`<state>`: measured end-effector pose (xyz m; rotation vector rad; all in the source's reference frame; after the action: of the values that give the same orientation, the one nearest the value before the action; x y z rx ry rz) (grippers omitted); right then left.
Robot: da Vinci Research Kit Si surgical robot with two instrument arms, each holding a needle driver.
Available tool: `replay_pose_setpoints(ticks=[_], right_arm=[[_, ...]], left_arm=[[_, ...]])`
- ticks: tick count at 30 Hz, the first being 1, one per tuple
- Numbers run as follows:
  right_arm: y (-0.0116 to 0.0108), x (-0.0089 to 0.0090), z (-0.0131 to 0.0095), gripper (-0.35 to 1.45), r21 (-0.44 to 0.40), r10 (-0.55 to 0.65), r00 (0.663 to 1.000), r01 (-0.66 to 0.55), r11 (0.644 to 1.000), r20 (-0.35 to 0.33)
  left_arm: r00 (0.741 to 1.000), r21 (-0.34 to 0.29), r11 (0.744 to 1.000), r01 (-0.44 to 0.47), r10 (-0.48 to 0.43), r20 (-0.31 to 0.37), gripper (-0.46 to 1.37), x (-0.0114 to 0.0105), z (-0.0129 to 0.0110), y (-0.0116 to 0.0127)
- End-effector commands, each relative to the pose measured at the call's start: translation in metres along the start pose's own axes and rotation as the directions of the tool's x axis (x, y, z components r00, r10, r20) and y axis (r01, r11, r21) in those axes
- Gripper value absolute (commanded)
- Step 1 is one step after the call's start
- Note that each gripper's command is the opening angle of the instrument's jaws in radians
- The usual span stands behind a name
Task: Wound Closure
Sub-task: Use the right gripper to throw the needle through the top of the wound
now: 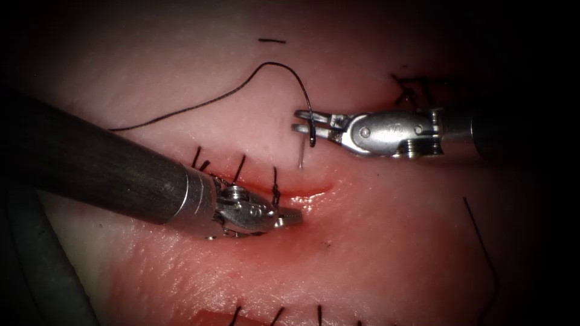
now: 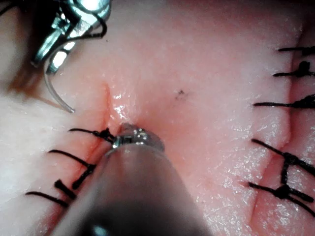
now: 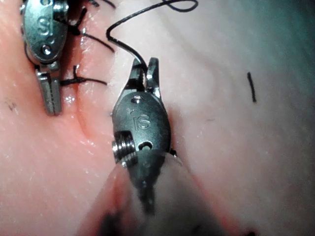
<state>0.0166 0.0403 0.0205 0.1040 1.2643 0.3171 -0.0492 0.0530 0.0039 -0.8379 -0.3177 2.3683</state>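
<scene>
Above, needle (image 1: 304, 140) pinched near its tail in right gripper (image 1: 302, 121), tip free; left gripper (image 1: 290, 217) closed, empty.

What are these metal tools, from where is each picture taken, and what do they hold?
This is a surgical practice robot with two thin arms. One picture looks down from an endoscope; the other two come from a camera near each arm's wrist. The pink surface is pork belly, the tissue, with a partly stitched cut. The right tool grips the curved needle near its thread end; its point hangs free above the tissue. The black thread trails away to the left. The left tool, jaws closed, holds nothing and lies at the cut.
</scene>
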Motion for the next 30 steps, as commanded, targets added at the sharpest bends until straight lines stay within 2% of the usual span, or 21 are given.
replay_pose_setpoints(ticks=[1, 5, 13, 23, 27, 30], right_arm=[[0.0000, -0.0001, 0.0001, -0.35, -0.001, 0.026, 1.000, -0.026, 1.000, 0.002], [0.0012, 0.0005, 0.0001, -0.35, 0.002, 0.053, 0.999, -0.053, 0.999, 0.004], [0.0035, 0.0029, -0.0001, -0.35, -0.018, 0.080, 0.997, -0.081, 0.997, -0.009], [0.0037, 0.0030, 0.0004, -0.35, -0.027, 0.029, 1.000, -0.029, 0.999, -0.009], [0.0046, 0.0037, 0.0003, -0.35, -0.035, 0.038, 0.999, -0.038, 0.999, -0.013], [0.0052, 0.0041, 0.0003, -0.35, -0.042, -0.003, 1.000, 0.002, 0.999, -0.023]], left_arm=[[1.000, -0.008, 1.000, -0.001, 0.001, -0.001, -0.35, 0.0000, 0.0000, 0.0001], [1.000, -0.007, 1.000, -0.002, 0.002, -0.001, -0.35, -0.0001, 0.0001, 0.0001], [1.000, -0.006, 1.000, -0.003, 0.003, -0.002, -0.35, -0.0003, 0.0002, 0.0002], [1.000, -0.006, 1.000, -0.004, 0.004, -0.003, -0.35, -0.0004, 0.0003, 0.0002], [1.000, -0.006, 1.000, -0.004, 0.004, -0.003, -0.35, -0.0004, 0.0003, 0.0002], [1.000, -0.005, 1.000, -0.005, 0.005, -0.003, -0.35, -0.0005, 0.0003, 0.0003]])
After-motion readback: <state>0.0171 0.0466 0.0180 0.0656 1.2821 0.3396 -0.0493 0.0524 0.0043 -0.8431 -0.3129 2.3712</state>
